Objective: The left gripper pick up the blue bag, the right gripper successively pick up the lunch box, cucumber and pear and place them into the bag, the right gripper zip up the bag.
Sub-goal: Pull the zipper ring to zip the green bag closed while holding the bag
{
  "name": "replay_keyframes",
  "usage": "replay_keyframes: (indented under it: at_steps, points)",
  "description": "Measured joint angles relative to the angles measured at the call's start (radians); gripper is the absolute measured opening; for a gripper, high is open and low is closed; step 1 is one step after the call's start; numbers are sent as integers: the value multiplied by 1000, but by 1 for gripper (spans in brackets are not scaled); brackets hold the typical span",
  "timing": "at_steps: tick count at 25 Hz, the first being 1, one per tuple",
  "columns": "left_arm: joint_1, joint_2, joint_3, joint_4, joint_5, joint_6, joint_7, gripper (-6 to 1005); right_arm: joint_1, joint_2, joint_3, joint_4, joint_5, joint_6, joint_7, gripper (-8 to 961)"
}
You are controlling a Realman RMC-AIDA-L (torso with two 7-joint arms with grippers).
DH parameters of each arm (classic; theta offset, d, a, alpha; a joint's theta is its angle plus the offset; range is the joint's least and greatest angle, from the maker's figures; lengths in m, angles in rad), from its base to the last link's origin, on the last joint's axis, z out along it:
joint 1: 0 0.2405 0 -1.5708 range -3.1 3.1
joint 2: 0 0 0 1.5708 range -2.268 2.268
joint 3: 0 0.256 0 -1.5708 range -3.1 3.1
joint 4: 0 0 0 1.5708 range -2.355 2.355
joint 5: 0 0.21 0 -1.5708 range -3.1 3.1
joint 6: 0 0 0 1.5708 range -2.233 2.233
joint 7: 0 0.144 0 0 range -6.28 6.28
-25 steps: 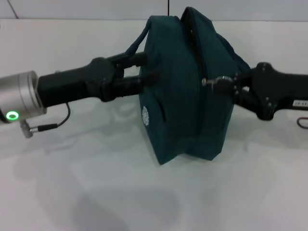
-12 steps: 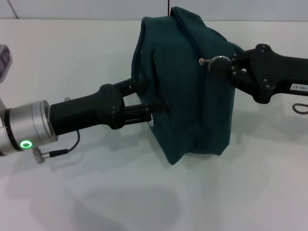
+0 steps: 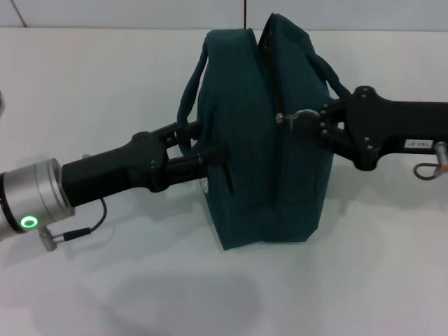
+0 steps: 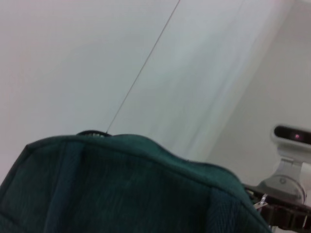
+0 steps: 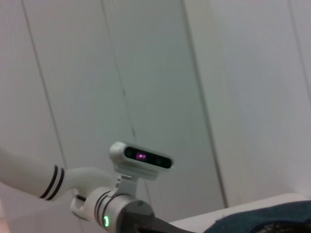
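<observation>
The blue bag stands upright on the white table, its mouth a narrow dark slit along the top. My left gripper reaches in from the left and is open at the bag's side, just under a cord handle. From the right, my right gripper is shut on the silver zip pull on the bag's upper right face. The bag's top edge fills the left wrist view, and a corner of the bag shows in the right wrist view. The lunch box, cucumber and pear are out of view.
The white table stretches around the bag on all sides. A thin cable hangs below the left arm's silver wrist. A looped cable hangs by the right arm.
The bag has shifted slightly left and stands straighter, with both handles now showing. The right gripper moved down and left with the zip pull. The left arm moved down.
</observation>
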State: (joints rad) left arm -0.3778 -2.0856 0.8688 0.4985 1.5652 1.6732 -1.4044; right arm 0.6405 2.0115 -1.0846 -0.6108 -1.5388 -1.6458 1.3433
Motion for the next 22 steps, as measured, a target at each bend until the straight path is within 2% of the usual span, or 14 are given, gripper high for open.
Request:
replay_keyframes:
  at_steps: [4,7,22]
  points:
    - [5,-1,6,0,16,-17,0,866,37,4,-8,22,15,19,-21,8]
    - [-9,-3,9,-22,23,-32,12,867,37,11,-18,29,84,64,-71,8]
    - [-91,-8,21,-117,16,-133,39,868,62,10,-84,63,92,135,-94,8]
